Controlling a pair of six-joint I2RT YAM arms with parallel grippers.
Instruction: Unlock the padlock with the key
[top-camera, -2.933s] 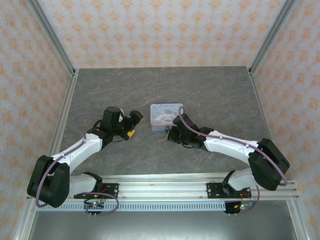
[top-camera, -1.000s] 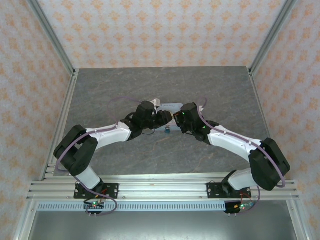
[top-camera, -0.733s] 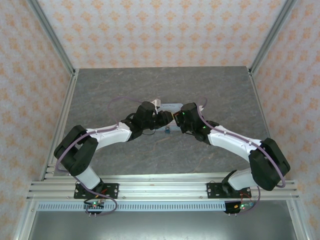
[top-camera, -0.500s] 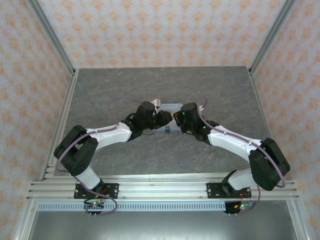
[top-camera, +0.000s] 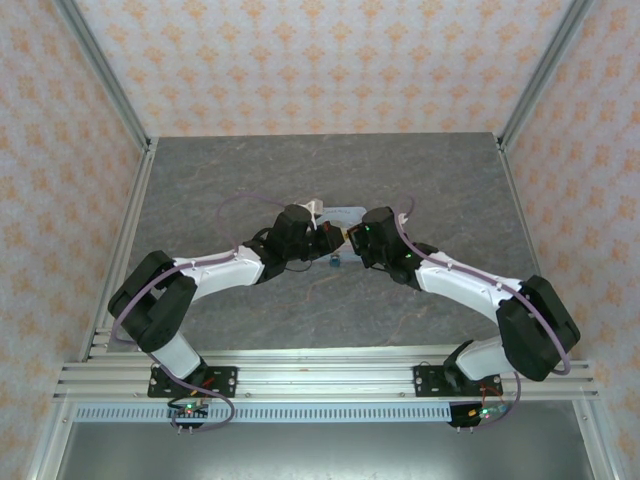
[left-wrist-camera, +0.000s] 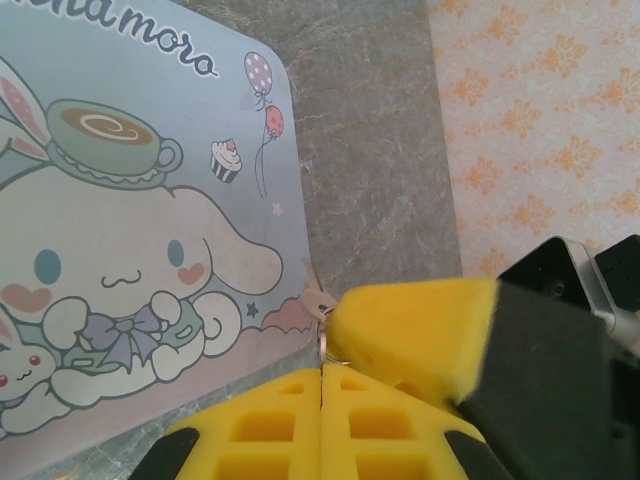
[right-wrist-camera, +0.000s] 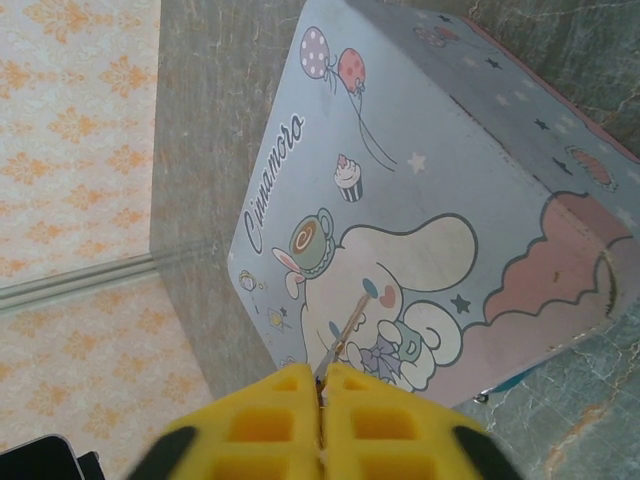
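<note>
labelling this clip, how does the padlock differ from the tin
The tin is far larger than the padlock. The tin is pale blue with a cartoon lid; the padlock is plain dark teal. From above the tin is partly covered by the arms; the padlock lies uncovered at its near edge. Both are blue-toned.

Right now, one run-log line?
left tool: shut on key | right tool: shut on key | padlock: at near edge of tin, untouched
</note>
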